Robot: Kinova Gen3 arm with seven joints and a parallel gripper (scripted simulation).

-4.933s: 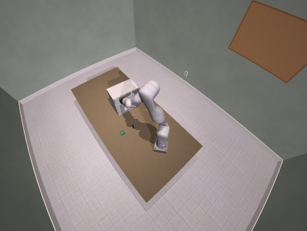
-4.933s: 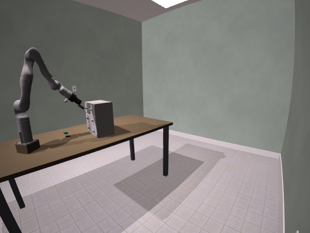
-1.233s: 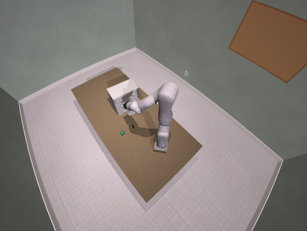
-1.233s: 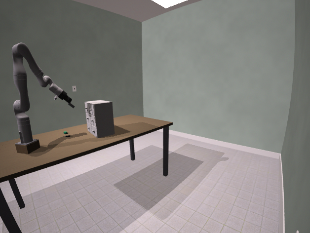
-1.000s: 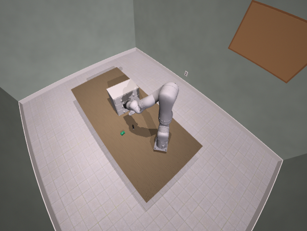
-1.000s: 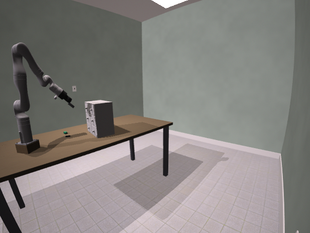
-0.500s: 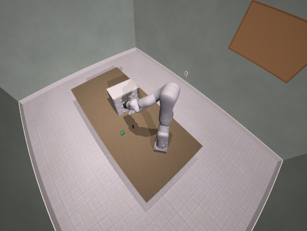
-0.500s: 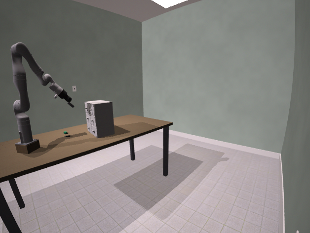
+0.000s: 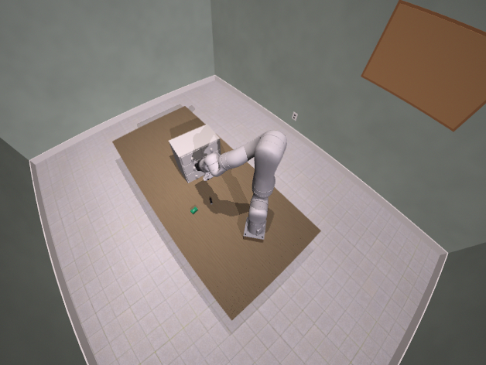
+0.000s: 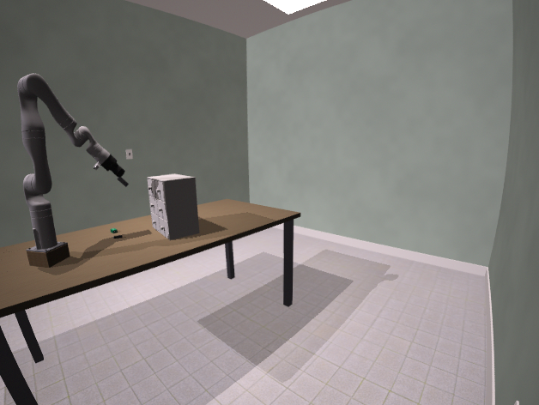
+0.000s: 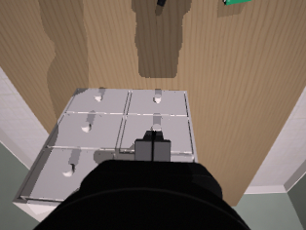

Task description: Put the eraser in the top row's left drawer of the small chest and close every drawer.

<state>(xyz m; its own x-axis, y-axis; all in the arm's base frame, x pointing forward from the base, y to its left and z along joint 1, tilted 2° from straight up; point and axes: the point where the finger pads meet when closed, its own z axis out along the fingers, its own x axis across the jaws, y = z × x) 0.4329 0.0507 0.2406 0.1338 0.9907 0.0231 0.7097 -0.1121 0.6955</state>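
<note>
The small white chest (image 9: 194, 155) stands on the brown table, with two columns and three rows of drawers; all fronts look flush. It also shows in the side view (image 10: 172, 204) and in the wrist view (image 11: 127, 132). A small green block (image 9: 193, 210), probably the eraser, lies on the table in front of the chest; I also see it in the side view (image 10: 113, 229) and at the top edge of the wrist view (image 11: 236, 1). My gripper (image 10: 124, 182) (image 11: 154, 141) is shut and empty. It hangs in the air a short way in front of the chest's upper drawers, pointing at them.
A small black object (image 9: 210, 199) lies on the table near the green block, also in the side view (image 10: 118, 236). The arm's base (image 9: 254, 231) stands on the table nearer the front. The chest sits near the table's far end.
</note>
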